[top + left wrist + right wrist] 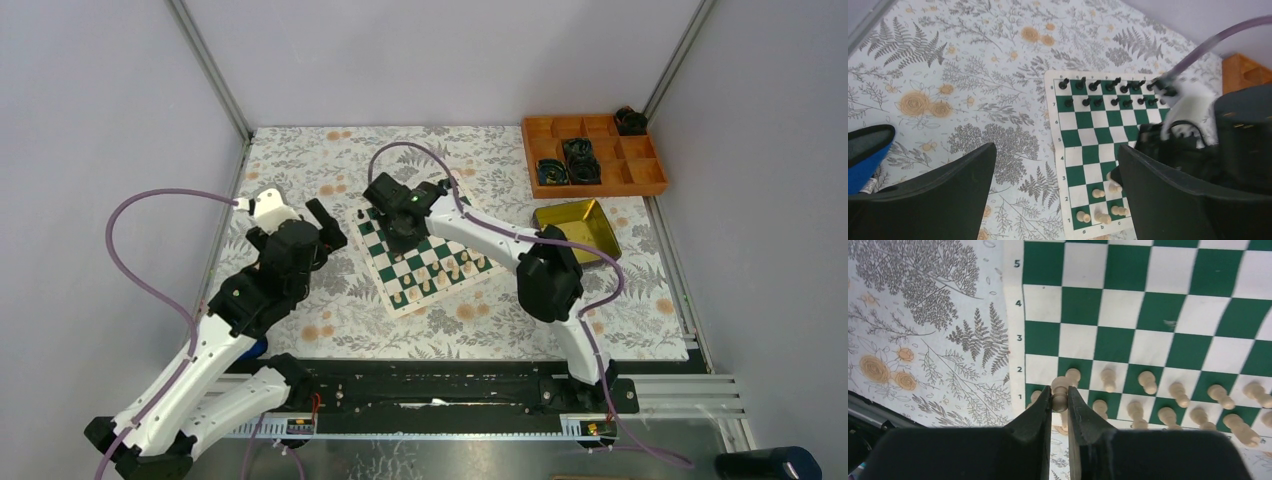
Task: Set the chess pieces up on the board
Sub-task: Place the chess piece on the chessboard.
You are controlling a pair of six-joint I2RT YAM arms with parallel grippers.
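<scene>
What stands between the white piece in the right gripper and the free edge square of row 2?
Nothing visible. The right gripper holds the white piece just beside that square; neighbouring white pieces stand close by.

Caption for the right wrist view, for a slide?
Right gripper shut on a cream piece at the board corner, cream rows alongside.

Bright, even light; faint soft shadows. The board [1148, 315] looks sharp in the right wrist view; the left wrist view blurs the right arm [1187, 107].
</scene>
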